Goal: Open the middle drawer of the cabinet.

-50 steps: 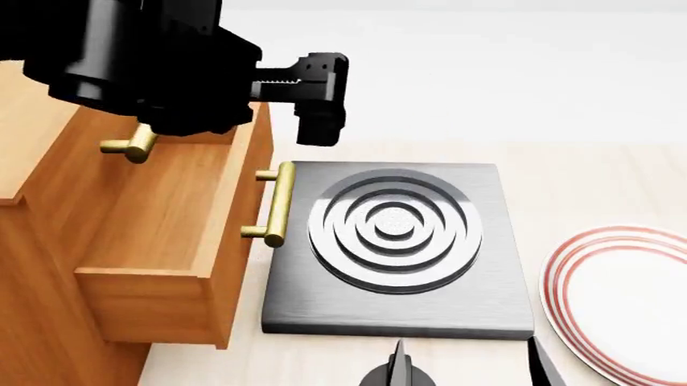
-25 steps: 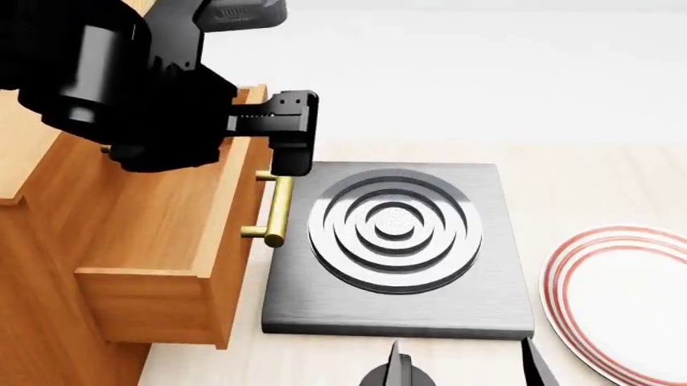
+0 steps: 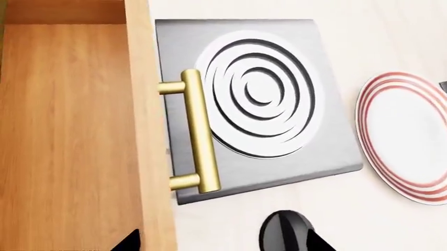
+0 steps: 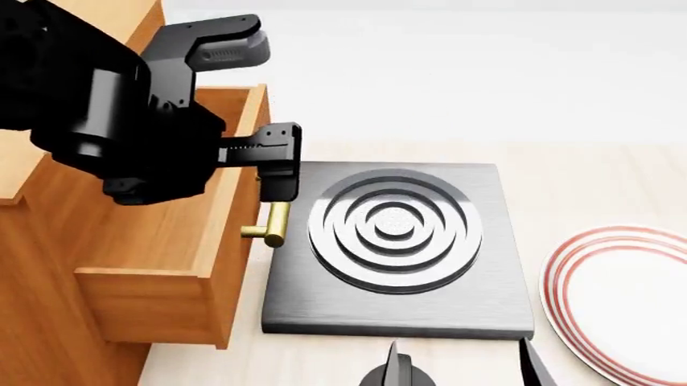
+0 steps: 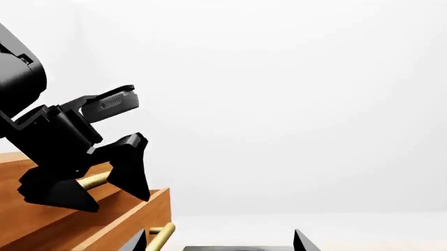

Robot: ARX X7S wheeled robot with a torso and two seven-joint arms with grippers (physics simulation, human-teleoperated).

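The cabinet (image 4: 43, 322) stands at the left in the head view. Its middle drawer (image 4: 161, 233) is pulled out over the table, and the inside shows nothing. The drawer's brass handle (image 4: 273, 223) (image 3: 199, 136) runs along its front. My left gripper (image 3: 223, 246) is open and hovers just above the handle's far end with nothing between its fingers; one black finger (image 4: 281, 165) hides the handle's upper part. My right gripper (image 4: 459, 363) (image 5: 220, 243) is open low at the front, near the hob's front edge, holding nothing.
A dark square hob (image 4: 397, 241) with concentric rings lies right beside the drawer front. A white plate with red rings (image 4: 623, 289) sits at the right. An upper drawer's brass handle (image 5: 94, 181) shows behind my left gripper.
My left arm has come down and back toward the cabinet, and its finger now covers the handle's far end. Neither the drawer nor the right gripper has moved noticeably.
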